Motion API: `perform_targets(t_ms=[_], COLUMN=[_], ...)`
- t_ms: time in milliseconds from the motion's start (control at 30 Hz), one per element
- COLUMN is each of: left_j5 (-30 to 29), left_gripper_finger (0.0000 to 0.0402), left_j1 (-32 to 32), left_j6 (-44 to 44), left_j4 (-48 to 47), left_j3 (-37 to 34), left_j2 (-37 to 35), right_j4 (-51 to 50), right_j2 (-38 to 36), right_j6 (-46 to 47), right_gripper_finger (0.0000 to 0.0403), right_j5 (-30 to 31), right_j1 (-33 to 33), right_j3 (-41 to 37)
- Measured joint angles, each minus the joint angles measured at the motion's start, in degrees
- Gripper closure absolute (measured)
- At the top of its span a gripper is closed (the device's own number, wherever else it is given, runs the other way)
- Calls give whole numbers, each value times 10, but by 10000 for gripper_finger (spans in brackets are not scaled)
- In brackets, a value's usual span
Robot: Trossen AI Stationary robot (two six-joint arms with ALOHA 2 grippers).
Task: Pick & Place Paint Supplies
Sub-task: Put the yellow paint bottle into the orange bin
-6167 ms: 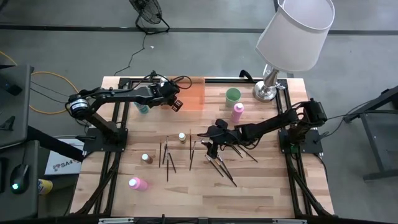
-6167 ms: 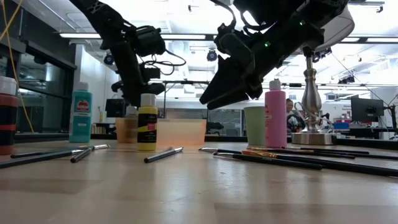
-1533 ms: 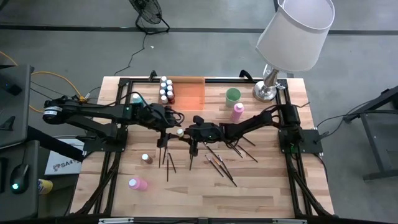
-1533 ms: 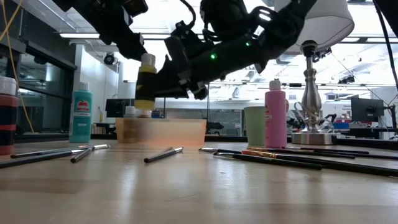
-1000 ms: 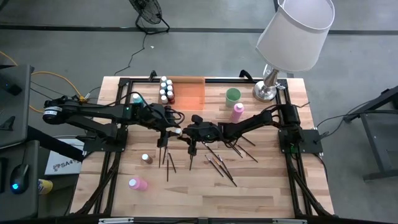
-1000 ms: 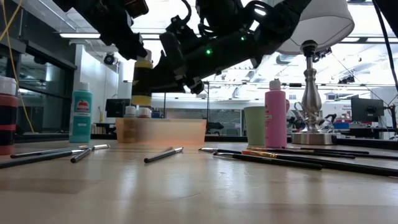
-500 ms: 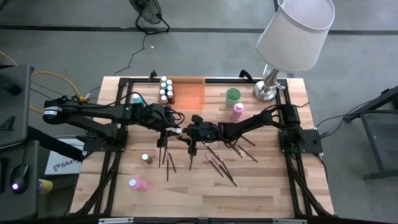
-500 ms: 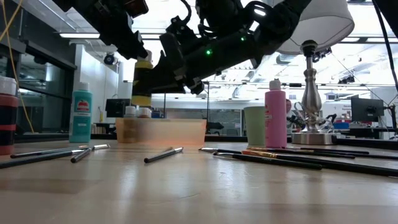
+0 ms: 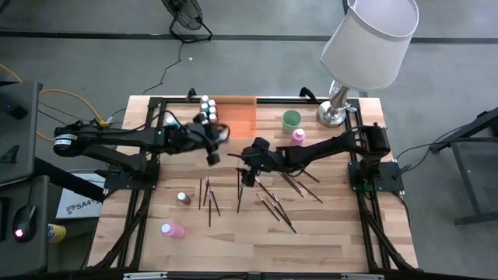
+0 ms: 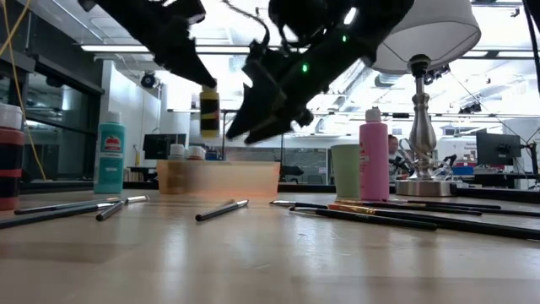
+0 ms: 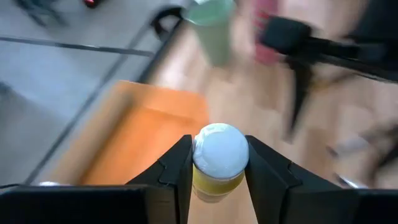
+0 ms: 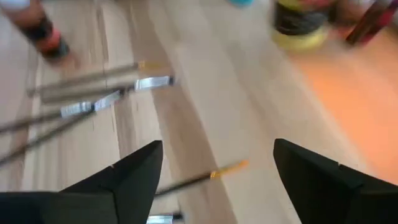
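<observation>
A yellow paint bottle (image 10: 209, 112) with a white cap (image 11: 221, 148) hangs in the air near the orange tray (image 9: 241, 118), and my left gripper (image 9: 215, 146) is shut on it. My right gripper (image 9: 247, 173) stands open just right of it over the table's middle, with nothing between its fingers (image 12: 127, 180). Several white-capped bottles (image 9: 206, 109) stand in the tray's left end. Thin dark paintbrushes (image 9: 210, 194) lie on the wood. A brown bottle (image 9: 184, 198) and a pink one (image 9: 298, 138) stand on the table, and another pink one (image 9: 173, 229) stands on it. My left gripper pinches the yellow bottle at its top, one finger (image 11: 177, 169) on each side of the white cap (image 11: 205, 155). The fingers come slanting down from the table's left. The bottle hangs upright below them, its yellow body (image 11: 214, 185) clear of the table.
A pale green cup (image 9: 291, 119) and a lamp (image 9: 336, 109) stand at the far right. A teal bottle (image 10: 110, 156) stands at the far left by the tray. More brushes (image 9: 276, 204) lie right of the middle. Bare wood lies along the near edge.
My right gripper has opened, let go of the yellow bottle and drawn back from it. My left gripper has swung toward the far edge and the tray, carrying the bottle higher; the bottle stays upright.
</observation>
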Motion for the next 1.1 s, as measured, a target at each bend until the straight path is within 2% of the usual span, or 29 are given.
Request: perform_targets(t_ms=[267,467,600,833,1100], left_j5=[-1,41,42,37,31], left_gripper_finger=[290,290,290,290,290], left_j1=[129,213,243,289,313], left_j6=[3,-20,-40,-88,-118], left_j4=[82,142,202,242,276], left_j3=[1,0,1,1,1], left_j2=[24,96,143,209,258], right_j4=[-3,-2,2,0,0], right_j2=[-27,-27,-27,-27,-27], right_j6=[0,2,2,2,2], right_gripper_finger=[109,110,110,110,110], right_j5=[45,46,46,46,46], right_j1=[4,4,4,4,4], right_j3=[1,1,1,1,1])
